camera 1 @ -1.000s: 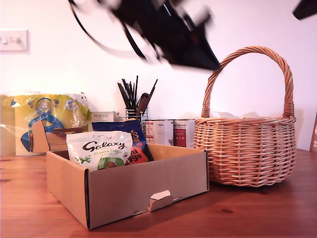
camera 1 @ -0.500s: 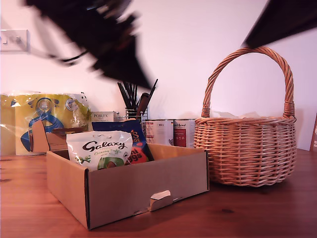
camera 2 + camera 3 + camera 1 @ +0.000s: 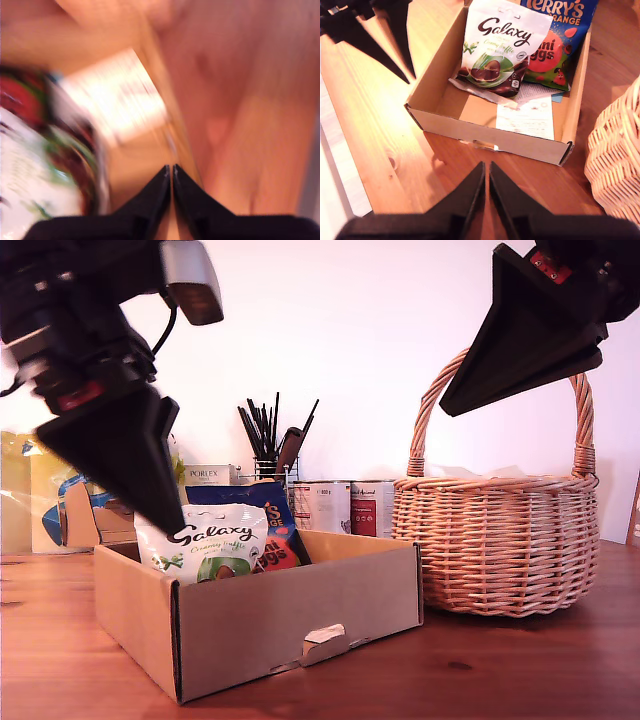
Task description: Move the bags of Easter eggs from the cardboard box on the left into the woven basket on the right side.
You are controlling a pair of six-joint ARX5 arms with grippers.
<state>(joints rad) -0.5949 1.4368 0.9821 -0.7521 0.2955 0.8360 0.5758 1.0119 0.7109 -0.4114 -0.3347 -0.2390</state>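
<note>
First gripper position: my first gripper [image 3: 170,520] hangs at the exterior view's left, tip pointing down at the left rim of the cardboard box [image 3: 300,625], just beside the Galaxy bag [image 3: 205,543].
First gripper state: jaws pressed together, tips meeting, nothing held. The first wrist view is heavily blurred, but the closed tips [image 3: 172,170] are readable.
Second gripper position: my second gripper [image 3: 450,405] hangs high at the exterior view's right, above and in front of the woven basket [image 3: 495,545], well apart from the box.
Second gripper state: jaws closed to a thin slit [image 3: 486,167], empty.
Bag location: the Galaxy bag [image 3: 500,47] leans upright in the far part of the box; the Terry's Orange bag [image 3: 560,45] stands touching it, partly behind it in the exterior view. A white paper slip [image 3: 525,116] lies flat on the box floor.
Key relation: the Galaxy bag lies just right of and below the first gripper tip in the exterior view. Its long axis runs up and down, tilted back.
Nearer arm: the first, by a wide margin.
Judgement, next move: the jaws must open before closing on the bag's top edge.
Basket contents: interior hidden by its wall; cannot tell.
</note>
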